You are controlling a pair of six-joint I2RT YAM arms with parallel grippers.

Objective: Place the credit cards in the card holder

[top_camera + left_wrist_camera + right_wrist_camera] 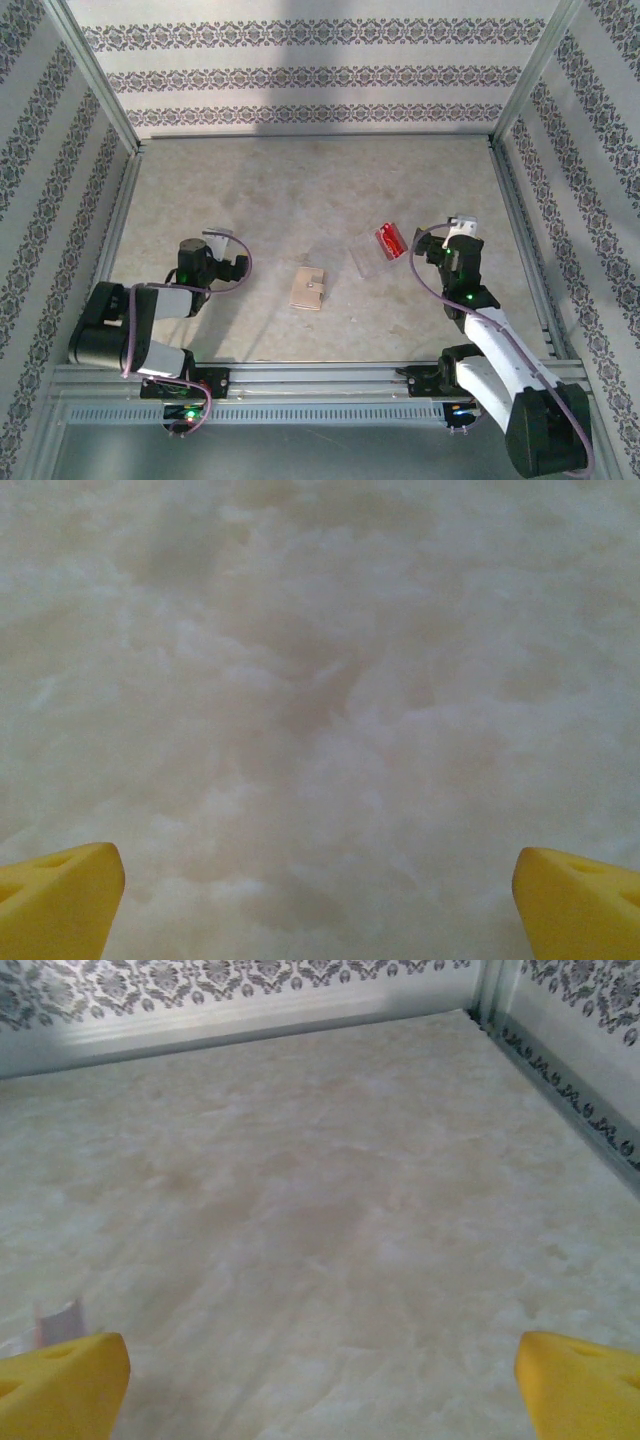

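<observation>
At the near edge of the table (300, 190), the left arm (120, 325) is seen folded back at 7 o'clock and the right arm (500, 350) stretched forward at 5 o'clock. Just beyond the bases, slightly nearer than the table's middle, the card holder (309, 289) is laid flat and closed, its snap tab on top, touched by neither gripper. The left gripper (222, 238) is held at 10 o'clock from the card holder, well apart from it. In its wrist view, the left gripper (320, 900) is shown with its yellow fingers (60, 900) spread wide at the picture's edges, mottled table surface between them. At 2 o'clock from the card holder, the credit cards (389, 241) are found as a red stack resting against a clear plastic piece (364, 257). The right gripper (462, 225) is placed at 3 o'clock from the cards, near them. In its wrist view, the right gripper (320, 1385) is likewise shown spread wide over bare table. Farthest off, at 12 o'clock, the patterned walls (300, 70) are seen.
</observation>
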